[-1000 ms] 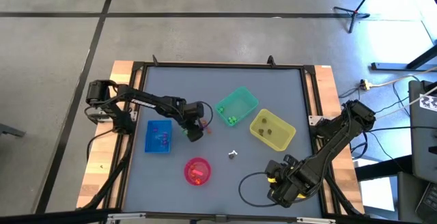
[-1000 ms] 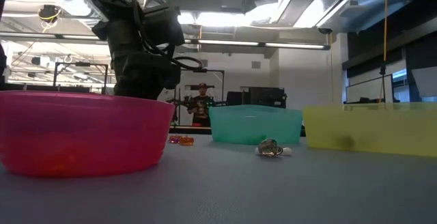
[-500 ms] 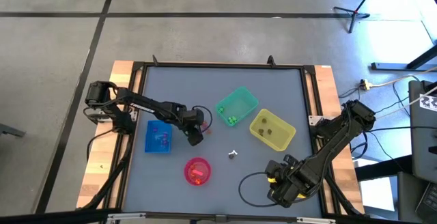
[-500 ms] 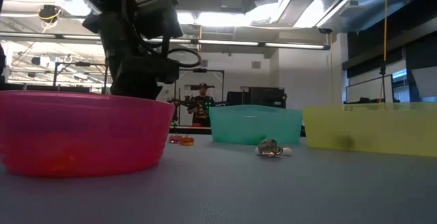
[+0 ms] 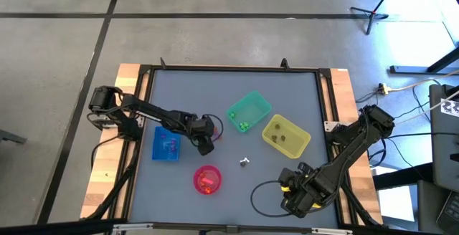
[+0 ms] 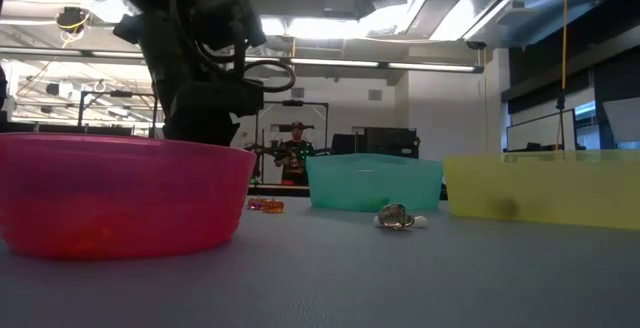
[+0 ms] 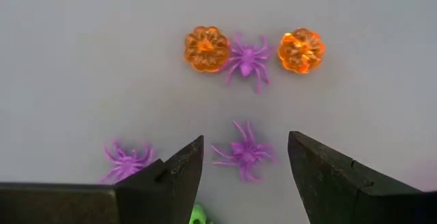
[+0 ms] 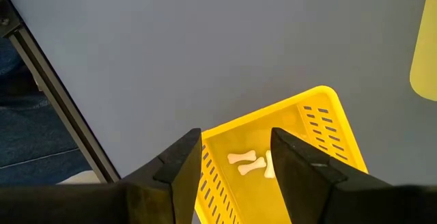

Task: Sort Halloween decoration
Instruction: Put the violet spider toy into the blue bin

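My left gripper (image 5: 205,140) (image 7: 246,142) hovers open over loose trinkets lying flat on the grey table, between the blue bin (image 5: 166,143) and the green bin (image 5: 249,112). Its fingers stand on either side of a purple spider (image 7: 244,152). Beyond it lie two orange pumpkins (image 7: 207,48) (image 7: 301,50) with another purple spider (image 7: 247,59) between them. A third purple spider (image 7: 126,159) and a green piece (image 7: 198,215) lie close by. A grey-and-white trinket (image 5: 244,162) (image 6: 398,218) lies alone mid-table. My right gripper (image 5: 290,190) (image 8: 235,138) waits open near the table's near right corner.
A yellow bin (image 5: 286,136) stands right of the green one, and the pink bowl (image 5: 207,178) (image 6: 120,193) sits near the front edge. Under my right gripper is a small yellow basket (image 8: 287,149) holding white bones (image 8: 247,161). A person (image 6: 295,153) stands far behind the table.
My left gripper has barely moved, staying over the loose trinkets. The trinkets and bins have kept their places.
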`<act>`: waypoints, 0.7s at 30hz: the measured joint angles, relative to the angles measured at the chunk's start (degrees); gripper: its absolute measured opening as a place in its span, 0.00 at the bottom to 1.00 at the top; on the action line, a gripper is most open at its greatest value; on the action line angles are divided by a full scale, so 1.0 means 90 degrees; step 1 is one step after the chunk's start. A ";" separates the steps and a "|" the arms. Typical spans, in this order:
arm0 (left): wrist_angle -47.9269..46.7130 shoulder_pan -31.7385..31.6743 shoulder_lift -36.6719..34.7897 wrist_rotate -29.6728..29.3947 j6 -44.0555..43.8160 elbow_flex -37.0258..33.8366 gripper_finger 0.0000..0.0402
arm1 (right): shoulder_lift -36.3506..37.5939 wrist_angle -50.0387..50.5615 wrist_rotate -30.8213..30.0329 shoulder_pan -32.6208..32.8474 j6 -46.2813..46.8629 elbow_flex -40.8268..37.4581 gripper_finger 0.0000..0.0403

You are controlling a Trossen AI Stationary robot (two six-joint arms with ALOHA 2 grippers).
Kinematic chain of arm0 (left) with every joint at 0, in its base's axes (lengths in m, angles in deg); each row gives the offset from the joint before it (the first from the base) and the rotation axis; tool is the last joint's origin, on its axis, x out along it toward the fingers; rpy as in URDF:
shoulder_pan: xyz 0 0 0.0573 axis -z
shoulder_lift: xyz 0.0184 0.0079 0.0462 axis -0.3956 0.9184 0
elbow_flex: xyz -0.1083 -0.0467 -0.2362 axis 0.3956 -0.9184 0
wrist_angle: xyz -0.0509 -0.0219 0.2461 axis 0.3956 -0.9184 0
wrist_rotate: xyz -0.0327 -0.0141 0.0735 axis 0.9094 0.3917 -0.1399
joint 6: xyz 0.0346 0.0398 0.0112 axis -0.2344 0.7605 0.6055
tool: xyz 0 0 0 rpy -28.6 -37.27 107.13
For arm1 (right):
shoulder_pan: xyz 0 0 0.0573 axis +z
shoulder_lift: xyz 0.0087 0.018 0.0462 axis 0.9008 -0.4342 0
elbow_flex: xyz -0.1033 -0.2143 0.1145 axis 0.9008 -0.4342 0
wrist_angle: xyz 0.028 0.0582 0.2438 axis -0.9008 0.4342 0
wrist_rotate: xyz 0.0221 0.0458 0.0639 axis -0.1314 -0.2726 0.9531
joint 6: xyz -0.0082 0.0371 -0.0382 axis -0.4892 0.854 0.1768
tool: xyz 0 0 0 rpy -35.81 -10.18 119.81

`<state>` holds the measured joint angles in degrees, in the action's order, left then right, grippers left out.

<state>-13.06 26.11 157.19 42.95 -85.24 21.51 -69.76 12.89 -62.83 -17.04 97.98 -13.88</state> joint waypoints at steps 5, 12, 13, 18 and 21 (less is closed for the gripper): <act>0.0000 0.0004 0.0002 -0.0007 0.0000 0.0000 0.49 | 0.0000 0.0000 0.0000 -0.0001 0.0000 0.0000 0.43; 0.0028 0.0005 0.0267 -0.0018 0.0004 0.0001 0.49 | 0.0000 -0.0013 0.0000 0.0001 0.0000 -0.0002 0.43; 0.0033 0.0005 0.0298 -0.0022 0.0005 0.0004 0.49 | 0.0000 -0.0013 0.0000 0.0002 0.0000 -0.0002 0.43; -0.0025 0.0007 0.0347 -0.0026 0.0005 0.0015 0.49 | 0.0000 -0.0031 0.0000 0.0002 0.0000 -0.0002 0.43; -0.0089 0.0005 0.0342 -0.0012 0.0006 0.0015 0.47 | 0.0000 -0.0040 0.0000 0.0002 0.0000 -0.0002 0.43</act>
<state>-13.86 26.16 160.28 42.84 -85.19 21.64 -69.76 12.53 -62.83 -17.02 97.98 -13.90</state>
